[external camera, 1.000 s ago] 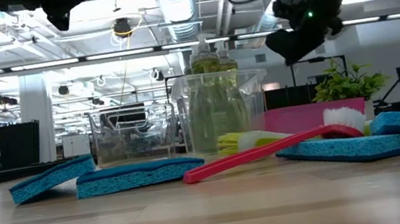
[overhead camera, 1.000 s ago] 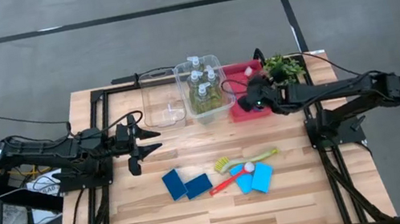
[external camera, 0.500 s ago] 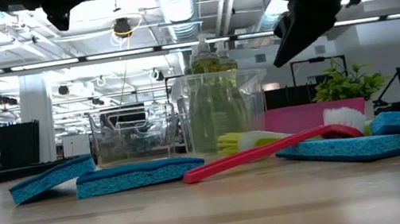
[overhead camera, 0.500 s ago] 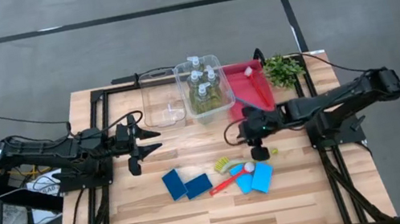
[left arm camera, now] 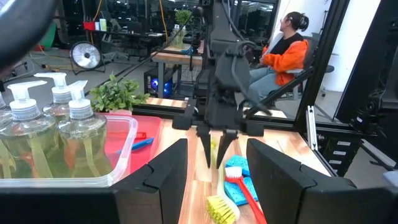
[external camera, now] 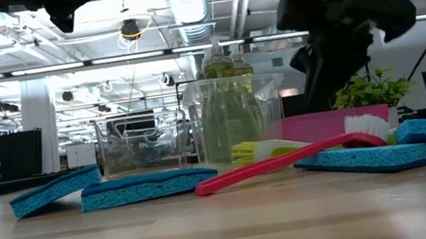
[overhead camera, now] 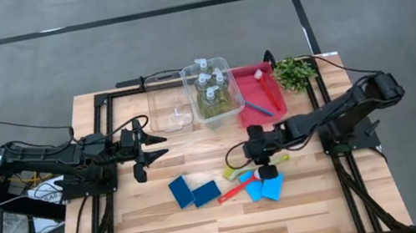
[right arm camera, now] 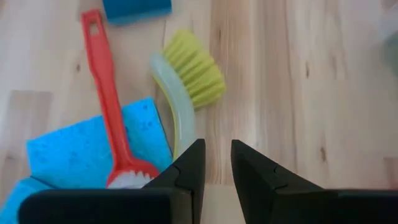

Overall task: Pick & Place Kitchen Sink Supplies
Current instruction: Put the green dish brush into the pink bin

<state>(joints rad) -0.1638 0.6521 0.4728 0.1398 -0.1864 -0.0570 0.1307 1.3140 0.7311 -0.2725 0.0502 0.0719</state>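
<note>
The yellow-green brush (overhead camera: 232, 171) lies on the table, head (right arm camera: 194, 67) toward the left, handle (right arm camera: 180, 121) running right. The red brush (overhead camera: 235, 187) rests with its white head (right arm camera: 130, 179) on the light blue sponges (overhead camera: 263, 188). Two dark blue sponges (overhead camera: 193, 192) lie further left. Several bottles (overhead camera: 211, 89) stand in a clear bin. A teal brush (overhead camera: 256, 109) and a red brush (overhead camera: 269, 94) lie in the red tray (overhead camera: 255, 117). My right gripper (overhead camera: 263, 158) hangs over the yellow brush's handle, fingers pointing down, narrowly open (right arm camera: 217, 149). My left gripper (overhead camera: 159, 146) waits open at the table's left.
An empty clear bin (overhead camera: 169, 110) stands left of the bottle bin (overhead camera: 234, 110). The leafy plant (overhead camera: 295, 72) sits at the far right corner. Bare wood lies along the near edge and between the two arms. A person in orange (left arm camera: 287, 46) sits beyond the table.
My right gripper has left the red tray, travelling toward the near edge and leftward while dropping, and now hangs over the yellow brush's handle. The teal brush in the tray has come into view as the arm moved off.
</note>
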